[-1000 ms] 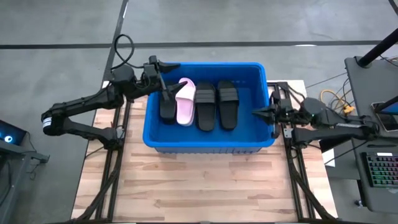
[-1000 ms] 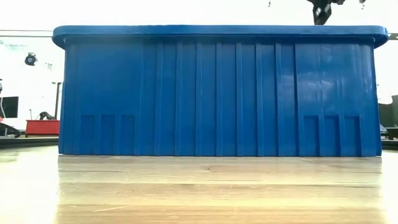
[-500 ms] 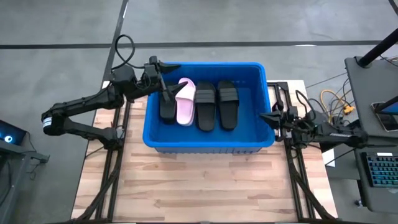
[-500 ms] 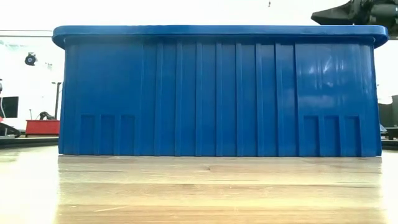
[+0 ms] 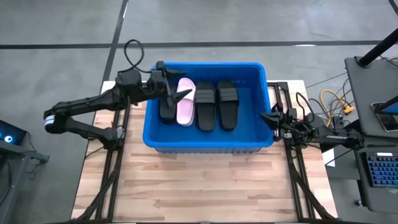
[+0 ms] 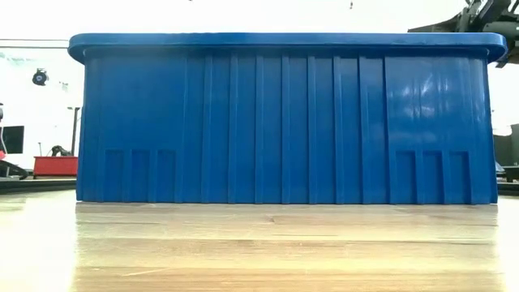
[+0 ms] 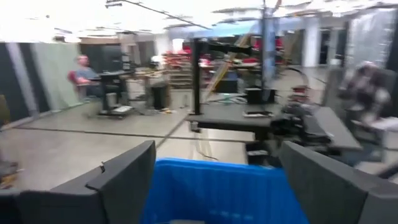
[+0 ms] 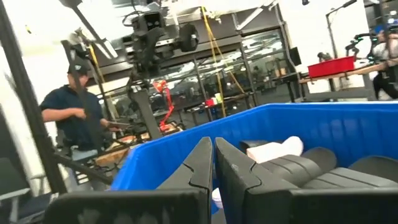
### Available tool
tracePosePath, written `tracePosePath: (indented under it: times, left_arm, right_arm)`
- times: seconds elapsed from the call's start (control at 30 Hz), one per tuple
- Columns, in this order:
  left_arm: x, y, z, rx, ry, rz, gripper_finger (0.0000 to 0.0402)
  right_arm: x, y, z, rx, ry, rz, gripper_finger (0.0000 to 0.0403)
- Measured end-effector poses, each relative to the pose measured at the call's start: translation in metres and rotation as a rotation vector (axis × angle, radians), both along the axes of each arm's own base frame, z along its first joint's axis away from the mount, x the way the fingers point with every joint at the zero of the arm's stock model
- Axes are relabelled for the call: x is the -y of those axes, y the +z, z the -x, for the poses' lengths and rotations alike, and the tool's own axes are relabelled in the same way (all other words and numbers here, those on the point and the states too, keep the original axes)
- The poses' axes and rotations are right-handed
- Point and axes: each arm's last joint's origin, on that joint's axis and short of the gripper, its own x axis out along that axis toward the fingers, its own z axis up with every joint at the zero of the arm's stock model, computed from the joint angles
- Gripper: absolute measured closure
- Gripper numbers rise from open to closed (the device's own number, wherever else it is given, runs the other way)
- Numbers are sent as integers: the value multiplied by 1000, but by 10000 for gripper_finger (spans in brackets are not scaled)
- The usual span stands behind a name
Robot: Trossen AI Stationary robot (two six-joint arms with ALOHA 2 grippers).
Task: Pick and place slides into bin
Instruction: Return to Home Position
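Slides (image 5: 205, 106) are lying side by side on the floor of the blue bin (image 5: 208, 144) in the high view, three black ones and one pale pink slide (image 5: 185, 102), and none are showing on the wooden table (image 5: 199, 186). The left gripper (image 5: 175, 94) is hovering over the bin's left end, having shifted a little toward the middle in the last second. The right gripper (image 5: 271, 117) has been pulling back off the right rim and is now sitting just outside it. The left gripper is starting to close, which suggests the task is still under way. In the low view the bin's ribbed wall (image 6: 284, 122) is filling the picture and hiding the slides. In the left wrist view the fingers (image 7: 124, 180) are standing wide apart with nothing between them, above the blue rim, and a seated person (image 7: 81, 68) is showing far off. In the right wrist view the fingers (image 8: 193, 168) are pressing together, empty, facing the pink slide and black ones inside the bin, while a person (image 8: 74, 118) is standing beyond. No brand, label or writing is showing legibly in any view.
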Motion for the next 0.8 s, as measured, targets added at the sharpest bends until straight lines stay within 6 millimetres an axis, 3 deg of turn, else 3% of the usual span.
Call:
tracePosePath:
  times: [0.13,0.3,0.5,0.63,0.8]
  left_arm:
    - [3,-5,-8,-22,-84,-6,124]
    - [3,-15,-21,-65,-139,4,229]
    - [-6,-25,-33,-60,62,102,379]
    - [-8,-27,-41,-34,87,92,391]
    - [-2,-32,-48,-50,-16,86,400]
  right_arm:
    - [1,-1,0,2,-23,-6,394]
    - [1,0,0,4,-21,-13,394]
    - [1,0,0,3,-29,-17,394]
    - [1,-1,0,0,-42,-27,394]
    - [1,-1,0,6,-40,-45,394]
